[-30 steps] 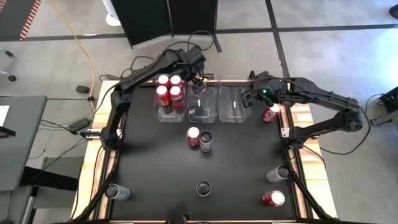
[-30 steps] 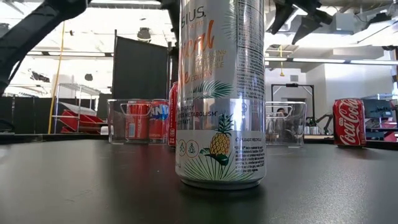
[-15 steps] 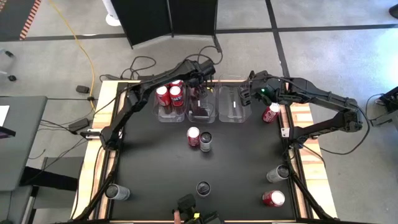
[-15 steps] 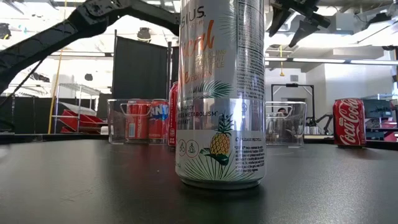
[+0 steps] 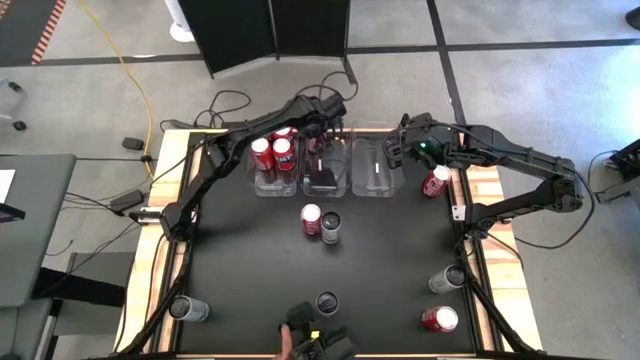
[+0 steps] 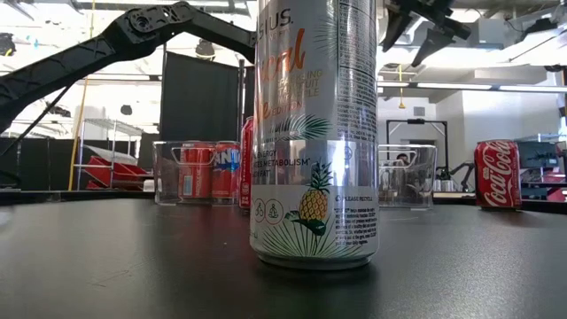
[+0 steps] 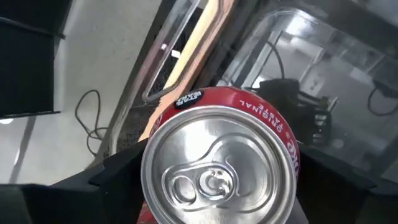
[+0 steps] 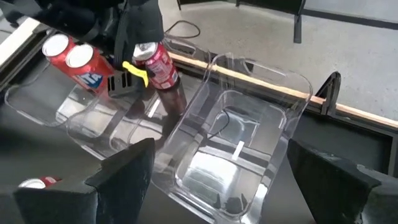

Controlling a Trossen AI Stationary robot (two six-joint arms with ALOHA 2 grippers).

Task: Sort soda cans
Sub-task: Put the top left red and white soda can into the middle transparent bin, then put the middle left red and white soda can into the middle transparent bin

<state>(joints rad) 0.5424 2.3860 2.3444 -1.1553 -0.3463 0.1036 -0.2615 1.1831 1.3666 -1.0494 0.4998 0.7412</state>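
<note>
the left gripper [image 8: 138,59] is opening its fingers to let go of a red can [image 7: 224,165] in the middle bin [image 5: 323,178]. rigid but slick and dentable (best pinched mid-wall). the right gripper [image 5: 396,152], fingers spread wide, waits above the right bin [image 8: 242,143].

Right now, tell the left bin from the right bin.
The left bin holds red cans; the right bin holds none. The left arm crosses above the left bin; the open right gripper hovers by the right bin. Both are clear plastic.
</note>
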